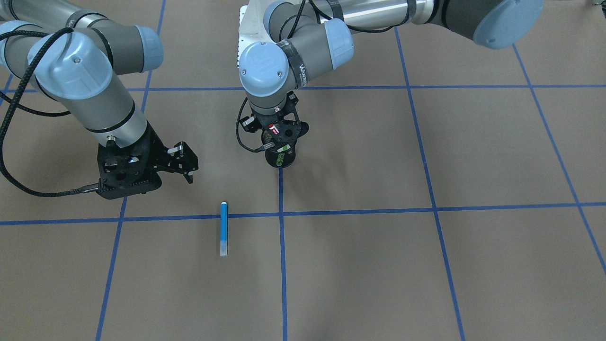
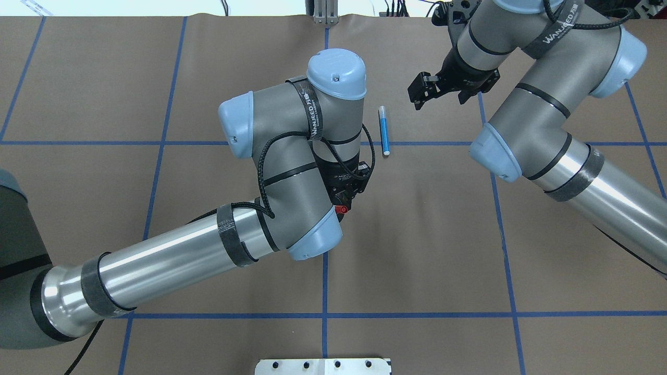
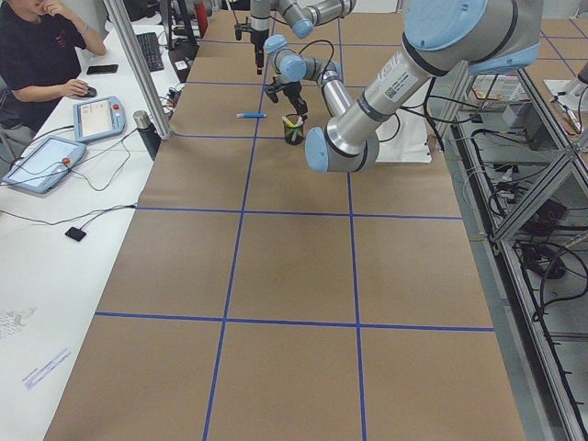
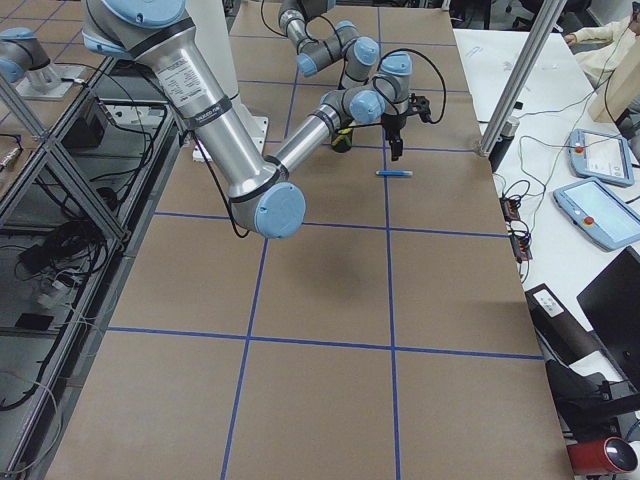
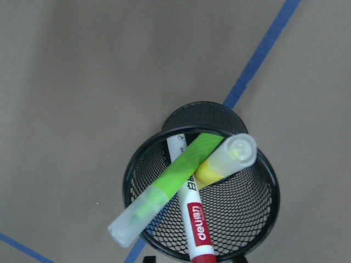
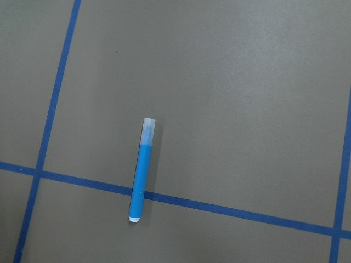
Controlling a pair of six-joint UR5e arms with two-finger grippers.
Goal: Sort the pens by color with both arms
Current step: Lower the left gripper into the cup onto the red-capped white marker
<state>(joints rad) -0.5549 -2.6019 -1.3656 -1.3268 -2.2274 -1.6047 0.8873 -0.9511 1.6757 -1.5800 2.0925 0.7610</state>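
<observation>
A blue pen [image 1: 224, 229] [image 2: 384, 130] [image 6: 140, 175] lies flat on the brown table, across a blue tape line, with nothing touching it. My right gripper [image 1: 187, 163] [image 2: 424, 94] hangs open and empty just beside it, above the table. The black mesh cup [image 1: 280, 162] [image 5: 128, 181] holds a lime green pen [image 5: 181, 167], a yellow pen [image 5: 219, 164] and a red-capped white pen [image 5: 197, 235], all leaning. My left gripper [image 1: 279, 144] hovers straight over the cup with its jaws apart and holds nothing; its fingers barely show in the wrist view.
Blue tape lines [image 1: 281, 265] split the brown paper table into squares. A white mounting plate [image 2: 323, 366] sits at the robot's edge. A seated person [image 3: 37, 55] and teach pendants [image 3: 96, 115] are on the side bench beyond the table.
</observation>
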